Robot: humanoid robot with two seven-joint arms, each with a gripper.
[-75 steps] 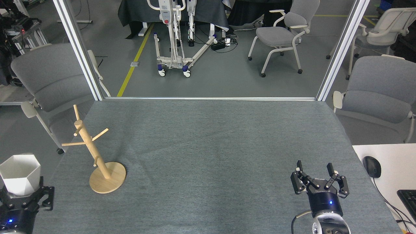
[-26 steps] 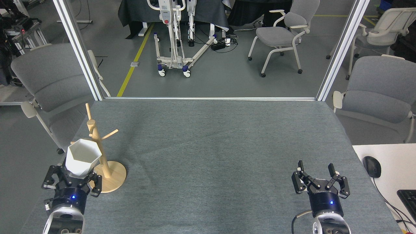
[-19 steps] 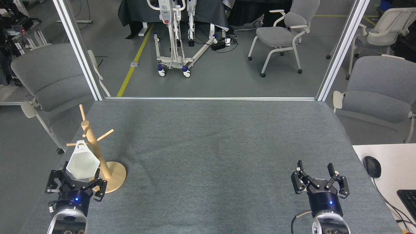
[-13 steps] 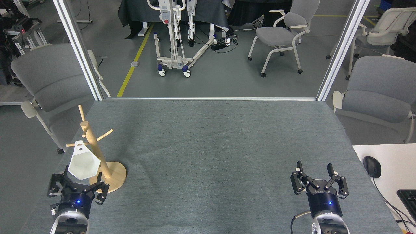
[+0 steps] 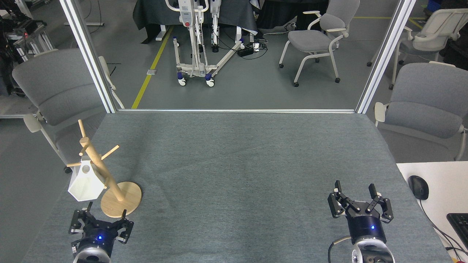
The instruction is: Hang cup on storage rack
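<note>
The white faceted cup hangs by its small handle from a left-pointing peg of the light wooden storage rack, mouth turned down and outward. The rack's slanted post rises from a round base near the table's left edge. My left gripper sits just below the base, open, with nothing between its fingers and clear of the cup. My right gripper stands open at the front right, far from the rack.
Grey felt covers the table. A white desk with a black mouse and a keyboard adjoins the right side. Grey chairs stand beside both back corners, and metal frame posts rise at them.
My left gripper carried the cup to the rack, let go of it on a peg, and drew back toward me. The rack swayed and settled leaning left. The right arm stayed still.
</note>
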